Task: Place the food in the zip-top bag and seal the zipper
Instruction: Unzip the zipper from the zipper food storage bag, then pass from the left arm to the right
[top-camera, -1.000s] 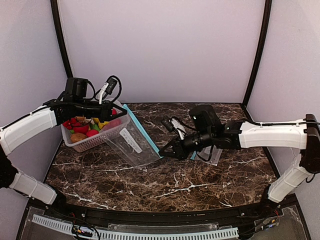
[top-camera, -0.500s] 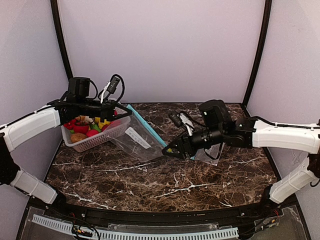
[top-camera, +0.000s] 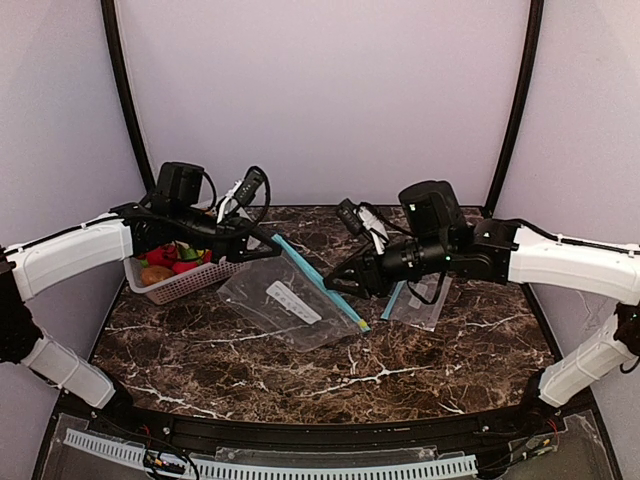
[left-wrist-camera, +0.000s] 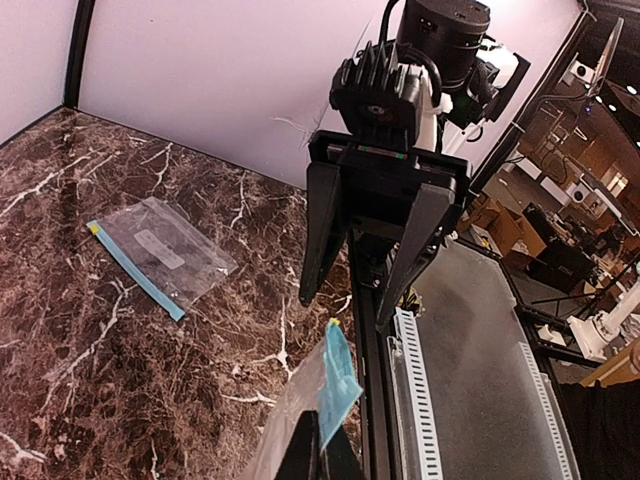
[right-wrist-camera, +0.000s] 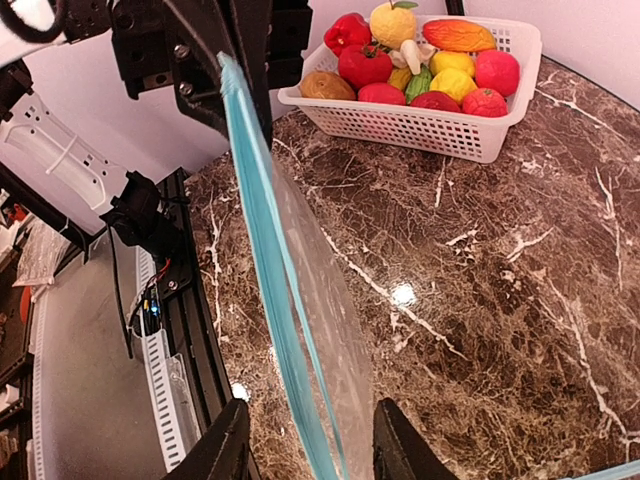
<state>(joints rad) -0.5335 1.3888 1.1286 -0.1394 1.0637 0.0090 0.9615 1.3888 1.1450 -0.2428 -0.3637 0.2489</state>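
— What is the left claw (left-wrist-camera: 318, 455) doing?

— It is clenched on one corner of the zip-top bag (top-camera: 285, 300). The bag hangs down from it to the tabletop (top-camera: 400, 370).

— And the right claw (right-wrist-camera: 312, 405)?

— Its two fingers are spread wide. The blue zipper (right-wrist-camera: 265, 250) runs right between them, but they do not pinch it.

— So what can go wrong?

— I think the bag can flop. Only one claw holds it, and the bag looks thin and slippery. If the left claw tugs, the corner may slip out. If the right claw shuts a bit to one side, it may miss the thin edge. It could also squash the mouth flat.

— Is the mouth open?

— I cannot tell. It looks flat from here. With a flat mouth, the food could bump the edge and roll away.

— Where is the food (right-wrist-camera: 420, 60)?

— Far out in front of the right claw, across the tabletop. It is close beside the left claw, under that arm. It sits in a white basket (right-wrist-camera: 420, 135). None of it is in the bag.

— How does it look?

— Small, round and bright. There is red, yellow, orange, green and brown, all heaped up together. Round things roll, so a claw must grip each one well.

— Anything else near?

— A second bag (top-camera: 420, 302) lies flat on the tabletop, under the right claw's arm.
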